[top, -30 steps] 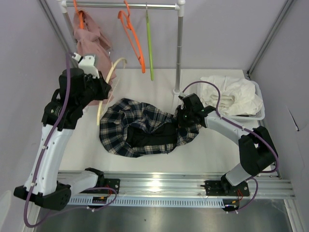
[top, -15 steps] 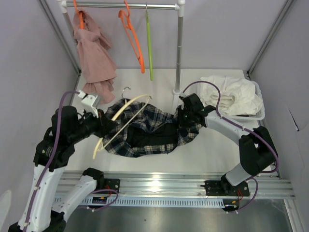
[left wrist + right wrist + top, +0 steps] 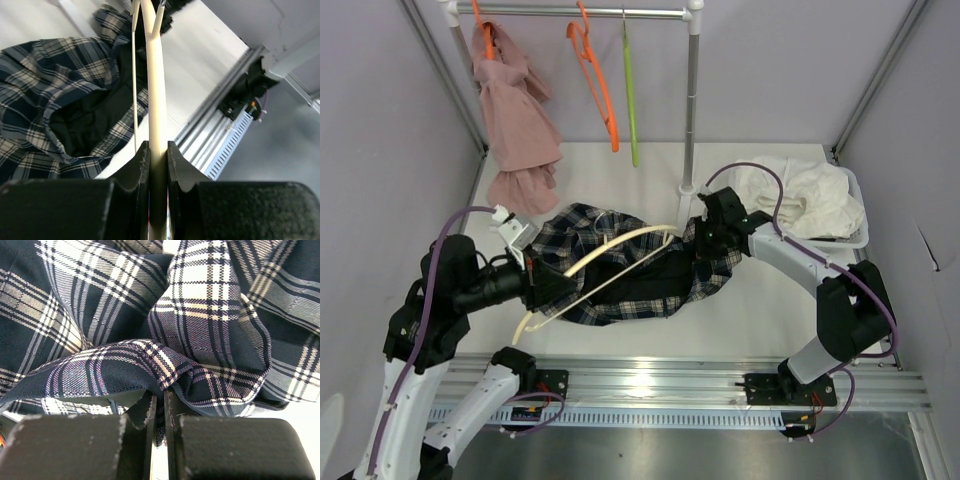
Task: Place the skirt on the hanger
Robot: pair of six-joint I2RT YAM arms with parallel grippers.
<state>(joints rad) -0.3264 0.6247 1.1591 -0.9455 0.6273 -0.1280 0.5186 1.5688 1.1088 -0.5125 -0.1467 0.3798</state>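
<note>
On table: crumpled plaid skirt (image 3: pixel 620 270)

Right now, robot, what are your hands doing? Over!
Left hand shut on cream hanger, held across plaid skirt. Right hand shut on skirt's edge. Skirt not on hanger yet. Nothing seen blocking.

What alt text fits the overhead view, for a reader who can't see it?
The left gripper holds a cream hanger over a plaid skirt crumpled on the table, while the right gripper pinches the skirt's right edge. A rail carries a pink garment, an orange hanger and a green hanger.
</note>
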